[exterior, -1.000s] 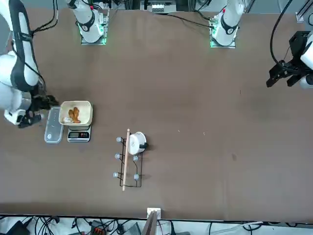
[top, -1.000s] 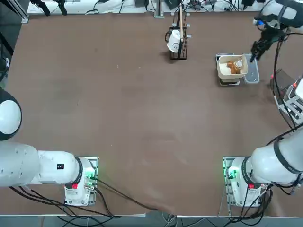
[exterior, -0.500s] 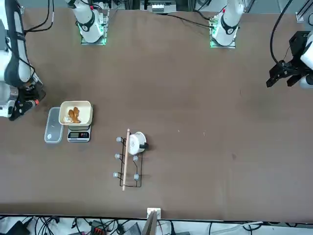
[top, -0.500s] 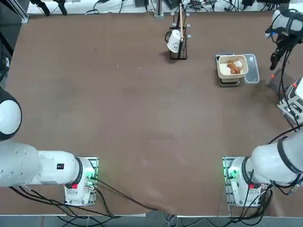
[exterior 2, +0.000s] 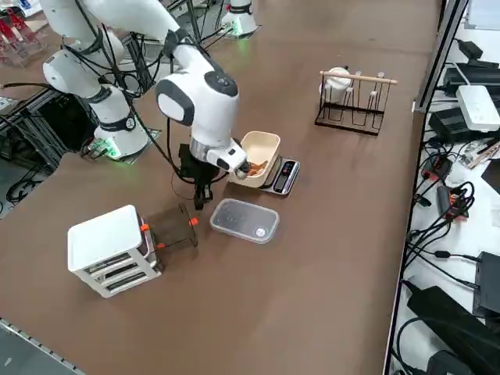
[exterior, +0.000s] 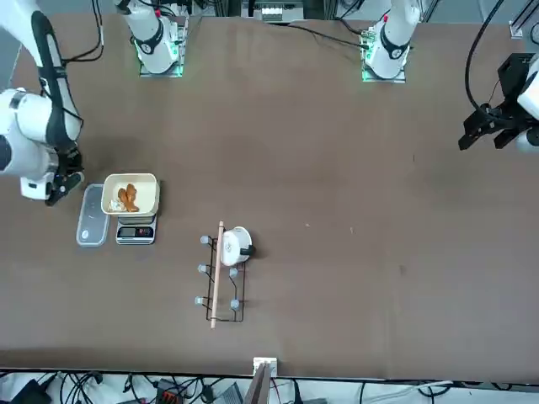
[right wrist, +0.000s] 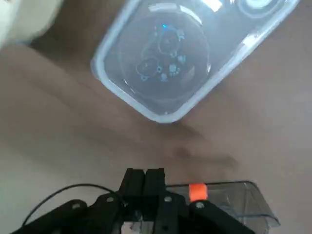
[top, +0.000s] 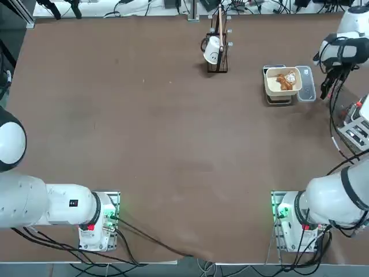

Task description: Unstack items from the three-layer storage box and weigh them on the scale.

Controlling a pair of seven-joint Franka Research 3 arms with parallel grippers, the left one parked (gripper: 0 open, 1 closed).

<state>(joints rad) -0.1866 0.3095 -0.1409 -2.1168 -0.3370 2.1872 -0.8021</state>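
Observation:
Several orange-brown items (top: 284, 81) (exterior 2: 253, 168) lie in a cream square bowl (exterior: 131, 194) that stands on the scale (top: 279, 100) (exterior 2: 284, 176). The white three-layer storage box (exterior 2: 109, 248) (top: 358, 122) stands near the table's right edge. A clear drawer with an orange handle is pulled out of the box, toward the bowl. My right gripper (right wrist: 145, 178) (exterior 2: 199, 201) (top: 324, 88) hangs low beside that drawer, fingers shut together with nothing seen between them.
A clear flat plastic tray (top: 306, 83) (exterior 2: 244, 219) (right wrist: 165, 58) lies just beyond the gripper, beside the scale. A dark rack with a white cup (top: 216, 49) (exterior 2: 351, 98) stands at the far middle. Cables and equipment crowd the floor past the table's far edge.
My right gripper left its place over the clear tray, swung toward the table's right edge, and now hangs lower beside the tray, nearer the open clear drawer.

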